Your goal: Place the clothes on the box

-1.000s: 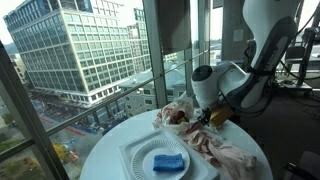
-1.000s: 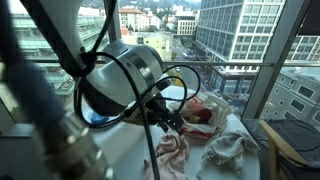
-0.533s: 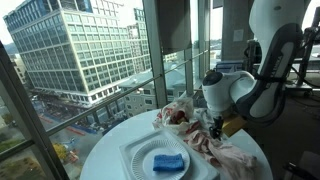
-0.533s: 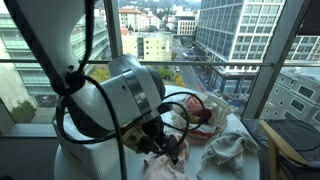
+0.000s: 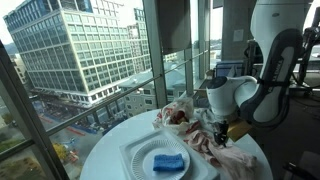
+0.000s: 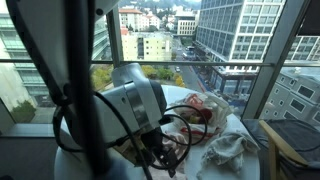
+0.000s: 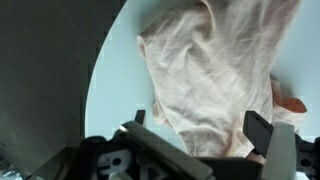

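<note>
One white tray [image 5: 132,152] is sitting at the left of the round table [image 5: 100,155], carrying a blue sponge [image 5: 168,162]. Right of it crumpled clothes [image 5: 178,115] are lying, and the gripper [image 5: 218,133] is hovering, fingers spread wide and holding nothing, over a pale pink cloth [image 7: 215,70].

In an exterior view, the arm [image 5: 233,97] hung over crumpled clothes [image 5: 179,116] on a round table [image 5: 104,152], beside a tray [image 5: 133,153] holding a blue sponge [image 5: 168,162].

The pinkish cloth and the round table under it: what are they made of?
The cloth looks like thin, soft, matte fabric, maybe cotton knit: it lies in limp wrinkles. The table seems hard, smooth and white, perhaps laminate; I cannot be sure.
</note>
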You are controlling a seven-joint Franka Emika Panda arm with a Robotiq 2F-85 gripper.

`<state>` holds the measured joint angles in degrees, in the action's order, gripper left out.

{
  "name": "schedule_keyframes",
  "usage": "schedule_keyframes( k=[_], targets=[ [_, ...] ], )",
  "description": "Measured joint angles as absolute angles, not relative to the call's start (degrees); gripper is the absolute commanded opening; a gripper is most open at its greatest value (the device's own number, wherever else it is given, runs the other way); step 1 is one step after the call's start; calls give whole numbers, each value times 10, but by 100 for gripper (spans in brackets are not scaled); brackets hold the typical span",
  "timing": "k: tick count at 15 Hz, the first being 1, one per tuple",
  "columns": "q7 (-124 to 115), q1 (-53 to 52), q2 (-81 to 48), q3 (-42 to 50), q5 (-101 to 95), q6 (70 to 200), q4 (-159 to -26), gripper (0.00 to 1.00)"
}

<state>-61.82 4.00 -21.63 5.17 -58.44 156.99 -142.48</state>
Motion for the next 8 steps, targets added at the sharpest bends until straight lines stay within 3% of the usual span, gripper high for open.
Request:
schedule_keyframes(
  k=[8],
  targets=[
    [-528,89,-256,48,-502,1571,-1419,100]
  ],
)
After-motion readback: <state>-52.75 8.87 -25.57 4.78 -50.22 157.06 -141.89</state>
